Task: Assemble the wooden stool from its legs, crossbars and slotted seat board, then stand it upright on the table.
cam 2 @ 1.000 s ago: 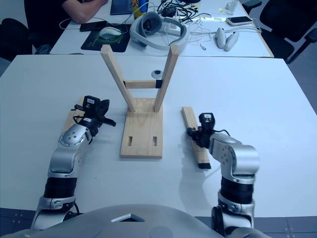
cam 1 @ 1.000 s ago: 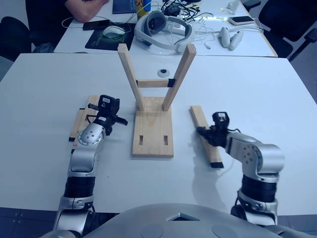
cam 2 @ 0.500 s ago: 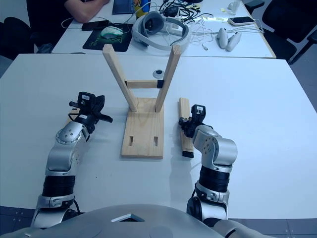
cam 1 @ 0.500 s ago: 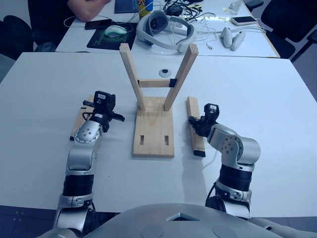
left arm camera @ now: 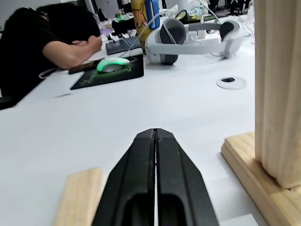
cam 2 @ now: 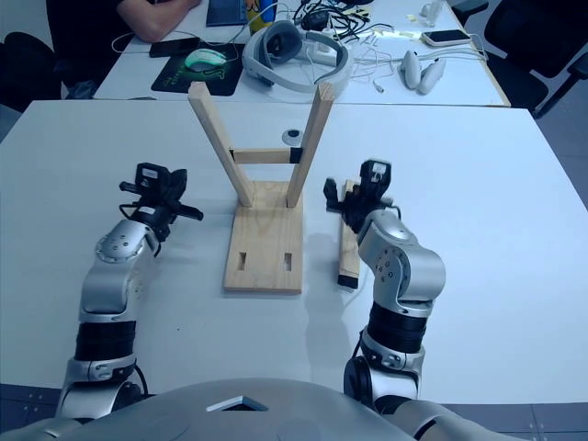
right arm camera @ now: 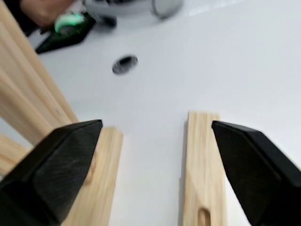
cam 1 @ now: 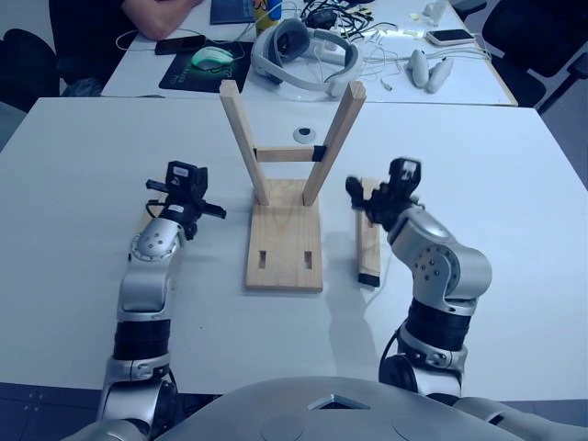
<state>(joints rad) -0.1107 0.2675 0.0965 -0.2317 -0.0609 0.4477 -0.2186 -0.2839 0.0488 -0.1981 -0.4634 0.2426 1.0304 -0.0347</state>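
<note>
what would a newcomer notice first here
Two legs joined by a crossbar stand up from the seat board at the middle of the table. The right gripper hangs wide open over a loose wooden piece right of the board; the left gripper, shut, is at its left.

R gripper (right arm camera: 156, 125): two black wedge-shaped fingers (right arm camera: 51, 169) spread wide apart. Narrow pale wooden slat w/ small slot (right arm camera: 202, 165) lies flat on white tabletop (right arm camera: 254, 56) in the gap, nearer one finger. Pale wooden seat board (right arm camera: 103, 188) sits by the other finger, w/ slanted pale wooden legs (right arm camera: 33, 99) adjacent. Round dark grommet (right arm camera: 125, 64) farther off.
</note>
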